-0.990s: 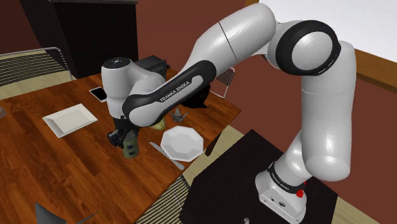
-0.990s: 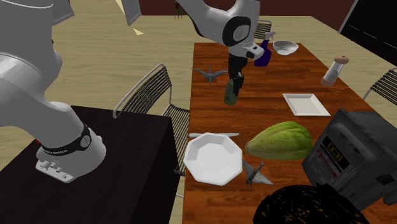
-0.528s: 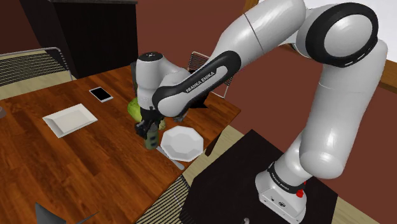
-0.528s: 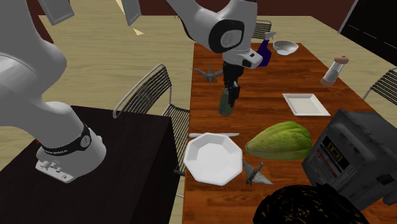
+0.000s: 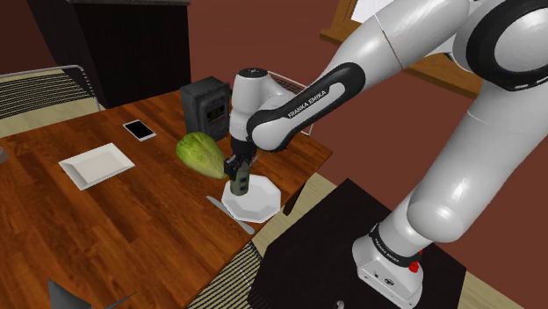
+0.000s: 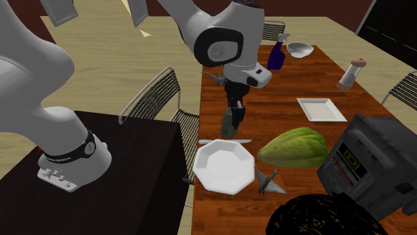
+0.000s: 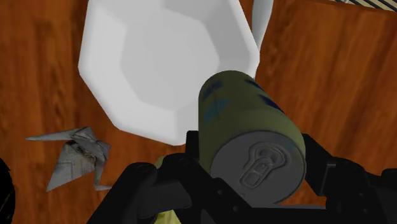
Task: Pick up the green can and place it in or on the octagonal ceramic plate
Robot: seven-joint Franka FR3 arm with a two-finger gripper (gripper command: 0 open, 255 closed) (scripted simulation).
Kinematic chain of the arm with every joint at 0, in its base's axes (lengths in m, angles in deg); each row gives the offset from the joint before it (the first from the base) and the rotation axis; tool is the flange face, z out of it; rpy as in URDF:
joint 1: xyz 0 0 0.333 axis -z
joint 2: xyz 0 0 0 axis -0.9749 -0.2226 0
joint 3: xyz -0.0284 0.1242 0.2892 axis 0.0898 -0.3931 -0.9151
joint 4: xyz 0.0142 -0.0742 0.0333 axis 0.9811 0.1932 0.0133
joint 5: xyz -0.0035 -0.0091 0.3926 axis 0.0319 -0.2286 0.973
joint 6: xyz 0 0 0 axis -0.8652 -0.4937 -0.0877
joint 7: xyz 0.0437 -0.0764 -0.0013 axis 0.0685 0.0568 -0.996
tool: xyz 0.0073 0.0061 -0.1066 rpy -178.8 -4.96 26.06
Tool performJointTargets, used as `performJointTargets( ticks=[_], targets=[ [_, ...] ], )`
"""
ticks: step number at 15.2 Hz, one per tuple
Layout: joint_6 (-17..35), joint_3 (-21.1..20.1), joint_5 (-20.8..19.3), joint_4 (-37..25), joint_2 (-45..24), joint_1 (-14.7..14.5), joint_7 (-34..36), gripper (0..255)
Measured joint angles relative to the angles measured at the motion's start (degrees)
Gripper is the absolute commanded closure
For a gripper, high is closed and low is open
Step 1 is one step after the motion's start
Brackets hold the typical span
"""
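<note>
The white arm (image 5: 299,97) reaches from its black stand (image 5: 351,255) over the wooden table (image 5: 105,219), ending above the table's edge nearest the stand. A dark boxy device (image 5: 205,105) sits near a corner of the opposite long edge, and a large green melon (image 5: 200,155) lies just beside it, further in from the edge.

The white octagonal plate (image 5: 261,202) rests close to the edge facing the stand, next to the melon. A white square plate (image 5: 97,164) lies well apart from it, towards the table's opposite long edge.

The gripper (image 5: 237,165) points down, its two black fingers spread only as wide as the can (image 5: 239,182) and pressed against its sides, so the can is clasped between them. The can is olive green with darker marks and a grey top with a pull tab (image 7: 257,164). It hangs roughly upright over one side of the octagonal plate, its lower end above the rim (image 7: 191,121).

A knife (image 5: 230,215) lies crosswise to the table's edge, touching or just beside the octagonal plate. A small grey folded figure (image 7: 79,156) sits near the plate's other side. A phone (image 5: 139,130) lies beyond the square plate.
</note>
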Motion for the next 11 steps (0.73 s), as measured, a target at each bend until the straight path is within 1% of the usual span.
performJointTargets(
  ticks=[3, 5, 8, 11],
  targets=[
    [0.57, 1.01, 2.7, 3.99, 3.88, 3.06, -5.96, 255],
    [0.97, 1.86, 4.18, 6.32, 6.06, 4.61, -9.52, 255],
    [2.46, 2.48, 4.12, 7.64, 5.91, 5.31, -10.84, 255],
    [4.85, 2.83, 2.54, 8.06, 3.74, 5.29, -9.87, 255]
  ],
)
